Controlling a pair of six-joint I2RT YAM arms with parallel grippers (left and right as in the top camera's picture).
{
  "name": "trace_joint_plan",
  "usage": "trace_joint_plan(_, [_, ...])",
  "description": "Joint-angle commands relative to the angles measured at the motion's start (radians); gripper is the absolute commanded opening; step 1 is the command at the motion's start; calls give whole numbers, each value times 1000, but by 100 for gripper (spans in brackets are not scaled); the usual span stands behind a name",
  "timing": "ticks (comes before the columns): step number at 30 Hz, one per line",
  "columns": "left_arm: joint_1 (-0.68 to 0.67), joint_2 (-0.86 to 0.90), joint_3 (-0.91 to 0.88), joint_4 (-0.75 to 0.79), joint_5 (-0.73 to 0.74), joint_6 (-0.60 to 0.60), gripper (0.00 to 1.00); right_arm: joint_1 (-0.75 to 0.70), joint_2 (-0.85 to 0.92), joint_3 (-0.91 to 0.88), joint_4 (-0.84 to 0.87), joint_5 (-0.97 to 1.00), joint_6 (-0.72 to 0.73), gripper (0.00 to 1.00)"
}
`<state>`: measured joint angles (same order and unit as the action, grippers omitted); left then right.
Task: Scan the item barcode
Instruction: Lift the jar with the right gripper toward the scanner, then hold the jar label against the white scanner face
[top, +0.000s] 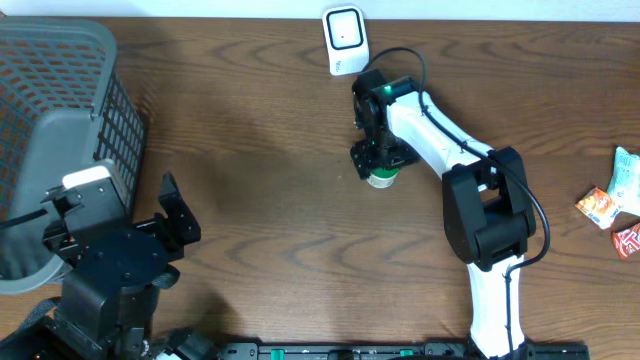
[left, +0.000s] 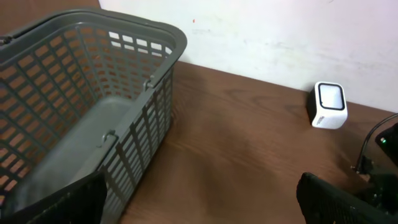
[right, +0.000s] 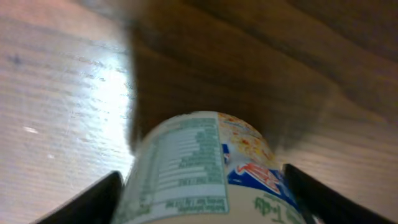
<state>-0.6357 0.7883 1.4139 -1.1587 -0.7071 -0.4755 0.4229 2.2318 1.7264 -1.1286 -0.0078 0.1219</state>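
On the brown table (top: 260, 200), the grey basket (top: 50, 110) stands at the left edge, probably to receive scanned goods. Beside it the left fingers (top: 178, 212) are spread wide and empty. Near the middle the right fingers (top: 378, 160) stand on both sides of the small cup (top: 381, 178). I cannot tell whether they press it. The white scanner (top: 345, 38) is near, just behind.

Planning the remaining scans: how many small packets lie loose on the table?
3, clustered at the right edge of the table: a pale green packet, an orange packet beside it, a red packet below. Others may lie outside the frame.
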Motion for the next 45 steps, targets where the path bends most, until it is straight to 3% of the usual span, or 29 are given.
trace_joint_plan(1, [3,3,-8,-8,-19,-16,98,-4,13,-21,0,-1,12,61])
trace_joint_plan(8, [3,3,-8,-29,-19,-16,98,-7,11,-5,-54,-28,12,51])
trace_joint_plan(17, [3,3,-8,-38,-19,-16,98,-10,11,174,-236,-89,27,50])
trace_joint_plan(22, [3,3,-8,-38,-19,-16,98,-4,11,290,-249,-88,27,51])
trace_joint_plan(33, [3,3,-8,-38,-19,-16,98,6,11,315,-35,-87,49,49])
trace_joint_plan(45, [3,3,-8,-38,-19,-16,98,22,13,312,385,167,18,47])
